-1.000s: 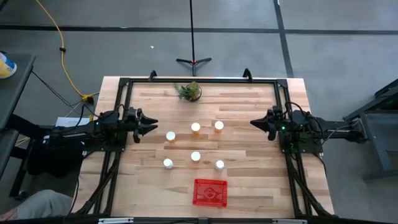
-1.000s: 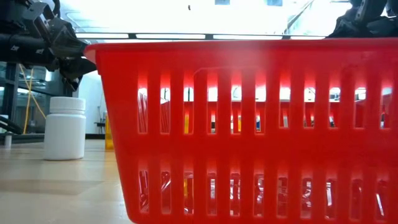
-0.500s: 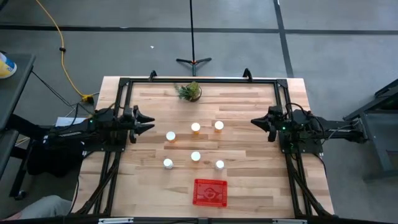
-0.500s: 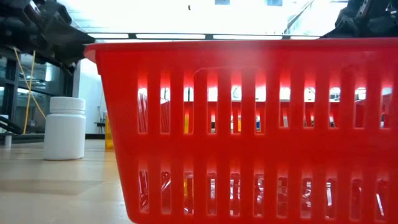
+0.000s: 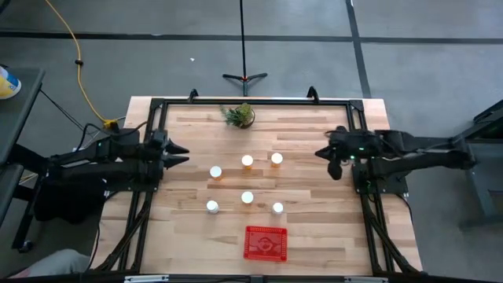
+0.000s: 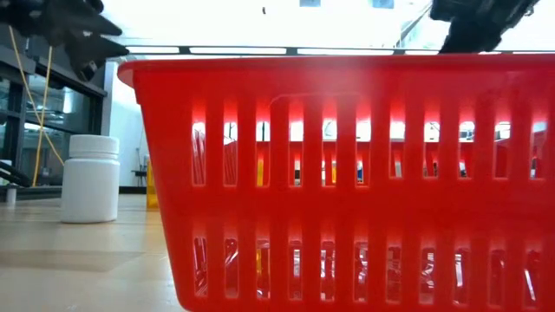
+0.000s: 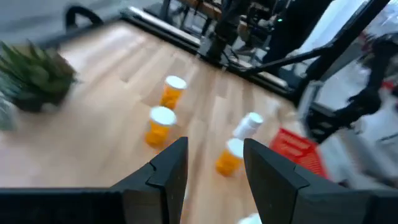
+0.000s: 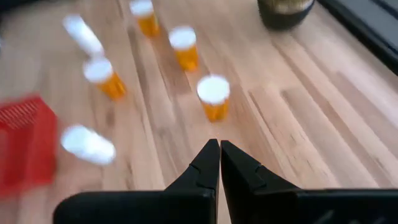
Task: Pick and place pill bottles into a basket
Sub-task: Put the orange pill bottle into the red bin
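Several pill bottles with white caps and orange bodies stand upright on their bases mid-table (image 5: 247, 161) (image 5: 247, 197) (image 5: 211, 207). The red basket (image 5: 266, 242) sits on the table near the front edge and fills the low view (image 6: 347, 173). My left gripper (image 5: 182, 153) hovers open at the table's left side, left of the bottles; its wrist view shows the open fingers (image 7: 214, 168) and the bottles (image 7: 160, 124) ahead. My right gripper (image 5: 319, 152) hovers shut at the right side; its wrist view shows the shut fingers (image 8: 220, 155) with a bottle (image 8: 213, 96) ahead.
A small green potted plant (image 5: 239, 115) stands at the far edge, behind the bottles. A black frame (image 5: 251, 102) runs around the tabletop. In the low view a bottle that looks all white (image 6: 91, 178) stands left of the basket. Bare wood lies between bottles and basket.
My left gripper has risen and drawn back a little toward the table's left edge, staying open. My right gripper has barely moved from its place, but has turned to tip its fingers downward. The bottles and the basket have stayed where they were.
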